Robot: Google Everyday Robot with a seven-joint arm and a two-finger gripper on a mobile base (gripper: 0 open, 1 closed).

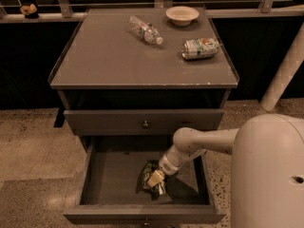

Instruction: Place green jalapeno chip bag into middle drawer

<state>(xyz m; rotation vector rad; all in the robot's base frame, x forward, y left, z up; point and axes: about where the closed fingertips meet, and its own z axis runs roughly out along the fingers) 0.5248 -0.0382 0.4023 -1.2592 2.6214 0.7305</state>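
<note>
The gripper (pixel 156 179) is down inside the open drawer (pixel 113 180), right on the bag (pixel 145 174); from here I cannot tell whether it is clamped on the bag or loose. The crumpled green bag lies on the drawer floor, near the middle and toward the front. The arm (pixel 205 144) reaches in from the right, coming off the pale robot body (pixel 270 175). Above the open drawer sits a closed one (pixel 104 121) with a small knob (pixel 146 124). On the cabinet top (pixel 104 61) lie a bottle (pixel 145 31) and a can (pixel 200 48), both on their sides, with a bowl (pixel 182 15) at the back edge.
</note>
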